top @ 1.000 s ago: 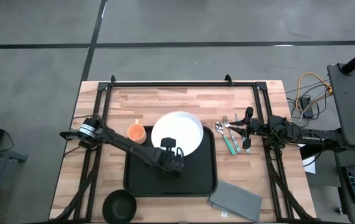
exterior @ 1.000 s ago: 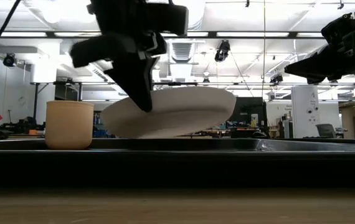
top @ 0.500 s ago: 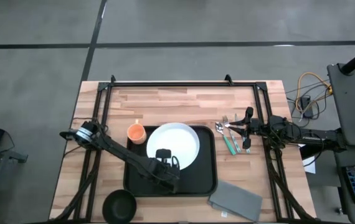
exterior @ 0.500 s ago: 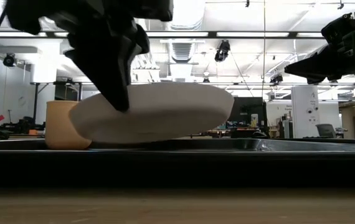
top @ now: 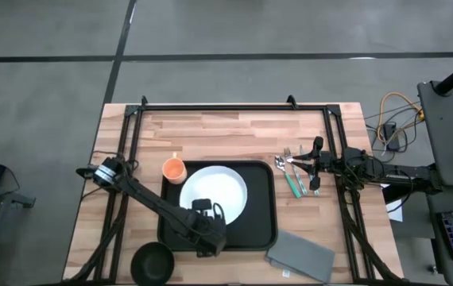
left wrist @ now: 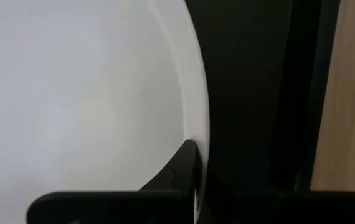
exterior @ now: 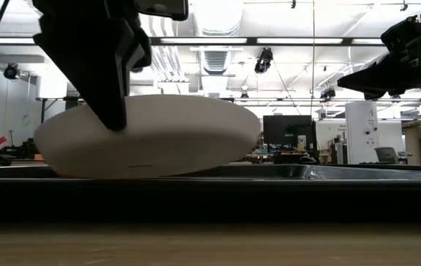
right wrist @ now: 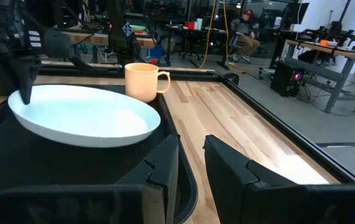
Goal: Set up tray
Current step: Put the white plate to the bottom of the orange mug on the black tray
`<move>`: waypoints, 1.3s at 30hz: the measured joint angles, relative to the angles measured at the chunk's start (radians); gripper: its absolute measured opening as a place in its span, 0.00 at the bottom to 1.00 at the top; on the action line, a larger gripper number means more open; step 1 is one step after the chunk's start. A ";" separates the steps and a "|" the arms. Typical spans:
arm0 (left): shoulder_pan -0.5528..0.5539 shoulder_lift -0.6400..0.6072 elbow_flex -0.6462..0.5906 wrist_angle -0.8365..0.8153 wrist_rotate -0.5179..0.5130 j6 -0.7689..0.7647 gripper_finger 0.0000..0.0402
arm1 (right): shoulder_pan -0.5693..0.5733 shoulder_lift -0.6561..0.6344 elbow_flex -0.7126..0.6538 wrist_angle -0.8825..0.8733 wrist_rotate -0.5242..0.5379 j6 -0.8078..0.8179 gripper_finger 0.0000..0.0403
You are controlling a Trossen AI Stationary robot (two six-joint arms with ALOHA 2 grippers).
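The tray [top: 262,226] lies on the table [top: 234,127] toward its front edge, near the middle. The left gripper [top: 204,216] is clamped on the near rim of the white plate [top: 214,191], holding it tilted just over the tray's left half, probably to set it flat inside. The cup [top: 174,169] stands in the tray's far left corner. The right gripper [top: 315,165] waits by the cutlery [top: 294,176] near the table's right edge, fingers slightly apart and gripping nothing.

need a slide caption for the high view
Left end effector grips the white plate over the black tray; right arm waits beside the cutlery.
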 joint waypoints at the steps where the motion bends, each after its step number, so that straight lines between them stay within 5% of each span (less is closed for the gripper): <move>1: -0.004 0.000 0.000 0.000 0.000 -0.019 0.00 | 0.000 0.000 0.000 0.000 0.000 0.000 0.17; 24: -0.035 -0.001 -0.071 -0.002 0.168 -0.388 0.00 | 0.000 0.000 0.000 0.000 0.000 0.000 0.17; 39: -0.035 -0.001 -0.050 0.037 0.189 -0.397 0.00 | 0.000 0.000 0.000 0.000 0.000 0.000 0.17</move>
